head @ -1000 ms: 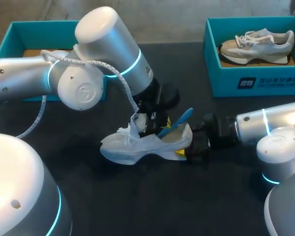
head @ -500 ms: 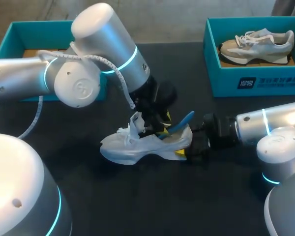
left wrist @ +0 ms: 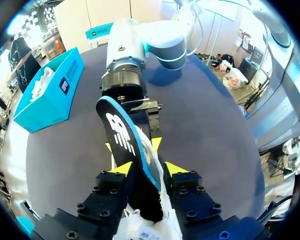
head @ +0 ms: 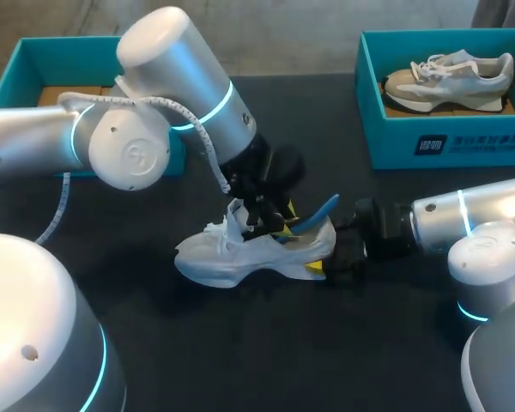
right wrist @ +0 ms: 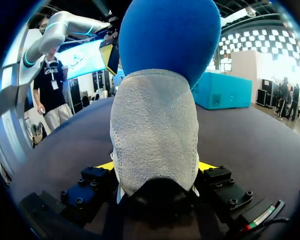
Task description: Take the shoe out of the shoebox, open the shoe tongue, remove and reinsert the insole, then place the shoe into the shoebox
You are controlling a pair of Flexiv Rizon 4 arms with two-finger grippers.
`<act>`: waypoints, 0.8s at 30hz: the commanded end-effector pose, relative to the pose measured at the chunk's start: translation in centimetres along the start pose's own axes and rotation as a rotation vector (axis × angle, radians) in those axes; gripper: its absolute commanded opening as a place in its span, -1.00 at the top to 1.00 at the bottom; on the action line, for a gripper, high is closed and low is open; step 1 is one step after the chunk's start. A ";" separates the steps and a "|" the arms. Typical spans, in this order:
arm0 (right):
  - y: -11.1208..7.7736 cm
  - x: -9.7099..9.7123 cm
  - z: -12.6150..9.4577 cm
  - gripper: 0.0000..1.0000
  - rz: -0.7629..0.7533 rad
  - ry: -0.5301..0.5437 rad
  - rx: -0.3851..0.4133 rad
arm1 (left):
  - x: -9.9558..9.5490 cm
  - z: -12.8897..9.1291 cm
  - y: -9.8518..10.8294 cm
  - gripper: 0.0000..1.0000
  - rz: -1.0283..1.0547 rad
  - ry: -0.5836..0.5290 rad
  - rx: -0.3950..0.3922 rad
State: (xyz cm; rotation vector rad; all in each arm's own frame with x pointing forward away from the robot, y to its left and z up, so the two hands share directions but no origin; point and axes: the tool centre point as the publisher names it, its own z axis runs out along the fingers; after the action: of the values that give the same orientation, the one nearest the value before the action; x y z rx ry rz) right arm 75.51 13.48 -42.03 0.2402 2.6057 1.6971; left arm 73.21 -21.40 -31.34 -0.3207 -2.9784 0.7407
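The white shoe (head: 240,256) sits in the middle of the dark bench (head: 240,360), toe toward the left arm's side, well apart from the teal box at the far left (head: 17,64) and from the teal box at the far right (head: 446,137), which holds a second shoe (head: 451,75). The right claw (right wrist: 155,167) is closed on the shoe's grey heel, one yellow tip on each side. The left claw (left wrist: 149,169) comes down over the shoe's opening and grips the blue-edged insole (left wrist: 121,134), which sticks up out of the shoe, slanting toward the heel.
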 end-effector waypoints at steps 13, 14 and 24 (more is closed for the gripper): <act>-0.1 -0.2 0.2 1.00 0.001 0.000 0.005 | -0.1 1.0 -0.3 1.00 0.005 0.029 -0.004; -0.1 -0.2 0.2 1.00 0.001 0.000 0.005 | -0.1 0.8 -0.2 1.00 0.005 0.027 -0.003; -0.1 -0.2 0.2 1.00 0.001 0.000 0.005 | 0.8 -2.2 -0.1 1.00 0.023 0.001 0.009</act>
State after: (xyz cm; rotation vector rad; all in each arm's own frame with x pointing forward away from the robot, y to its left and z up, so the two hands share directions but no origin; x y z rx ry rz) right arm 75.51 13.48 -42.03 0.2401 2.6057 1.6971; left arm 73.36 -21.71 -30.61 -0.3535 -2.9664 0.7471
